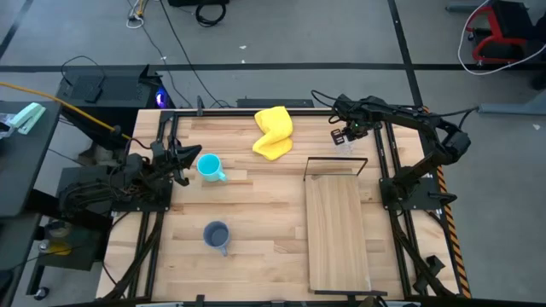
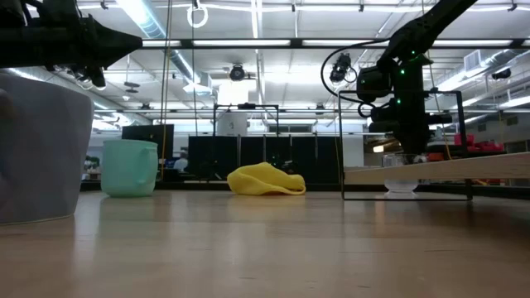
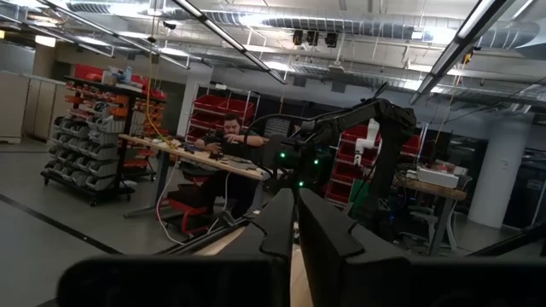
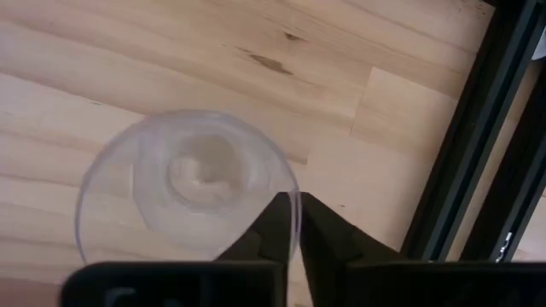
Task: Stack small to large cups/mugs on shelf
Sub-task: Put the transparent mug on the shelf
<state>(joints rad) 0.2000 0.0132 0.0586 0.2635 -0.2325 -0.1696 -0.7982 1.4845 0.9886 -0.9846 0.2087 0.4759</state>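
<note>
Right end effector sat over the small clear glass near the tabletop's far right corner, fingers pinched on the glass rim, one inside and one outside: grasping it. The glass stood upright a little way from the black frame rail along the tabletop edge, open wood on that side. In the high view the right end effector was beyond the shelf's wire-frame end; the glass itself was hard to make out there, only the right wrist view showed it clearly.

Left end effector hovered at the left edge, just beside the cyan mug, fingers clenched together on nothing, seen in the left wrist view.

Grey-blue mug stood alone near the front left, well apart from the shelf. Shelf lay along the right side, its board bare. Open wood lay between mugs and shelf. Yellow cloth lay at the far edge, middle.

Low view showed the grey-blue mug close up, cyan mug behind it, cloth beyond. A person sat at a desk in the room behind, left wrist view only.
</note>
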